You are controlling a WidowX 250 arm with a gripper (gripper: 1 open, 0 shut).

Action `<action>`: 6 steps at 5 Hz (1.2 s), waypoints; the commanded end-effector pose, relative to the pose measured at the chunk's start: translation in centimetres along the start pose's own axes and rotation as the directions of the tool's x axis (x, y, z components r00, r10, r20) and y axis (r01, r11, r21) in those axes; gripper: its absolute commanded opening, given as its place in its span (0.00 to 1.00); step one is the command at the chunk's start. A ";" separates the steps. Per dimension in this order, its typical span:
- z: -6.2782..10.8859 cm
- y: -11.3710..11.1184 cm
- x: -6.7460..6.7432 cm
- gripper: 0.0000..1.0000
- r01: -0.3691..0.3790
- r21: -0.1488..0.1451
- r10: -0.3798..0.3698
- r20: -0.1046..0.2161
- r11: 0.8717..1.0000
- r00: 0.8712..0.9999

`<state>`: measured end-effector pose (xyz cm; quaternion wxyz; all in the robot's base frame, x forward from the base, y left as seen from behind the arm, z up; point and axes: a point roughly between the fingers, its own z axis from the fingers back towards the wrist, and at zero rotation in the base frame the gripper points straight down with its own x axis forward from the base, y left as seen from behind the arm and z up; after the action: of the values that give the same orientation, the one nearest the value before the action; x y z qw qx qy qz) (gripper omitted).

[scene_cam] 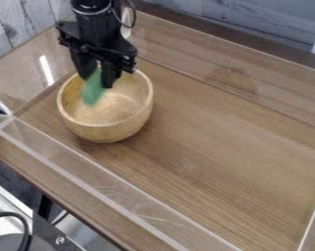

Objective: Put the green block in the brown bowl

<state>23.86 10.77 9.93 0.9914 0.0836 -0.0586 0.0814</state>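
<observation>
The brown bowl point(131, 118), a round tan wooden bowl, stands on the left part of the wooden table. My gripper point(101, 75) hangs pointing down over the bowl's far left side. Its black fingers point(117, 67) stand apart, open. The green block point(90, 89) is a slim bright green bar, nearly upright just below the left finger. Its lower end is down inside the bowl by the left inner wall. I cannot tell whether the finger still touches its top.
Low clear plastic walls point(68, 176) fence the wooden table point(226, 137) at the front and left. A grey plank wall point(23, 25) rises behind the far left corner. Open tabletop lies to the right of the bowl.
</observation>
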 end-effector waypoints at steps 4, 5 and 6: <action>-2.3 0.1 0.8 0.00 0.019 0.016 -0.018 -0.048 1.000 0.999; -2.5 -0.4 0.8 1.00 -0.003 0.044 0.005 -0.056 0.999 0.998; -2.7 -0.8 0.7 1.00 -0.024 0.072 0.029 -0.063 0.997 0.998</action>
<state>24.42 10.40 6.45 0.9889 0.1107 -0.0084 0.0989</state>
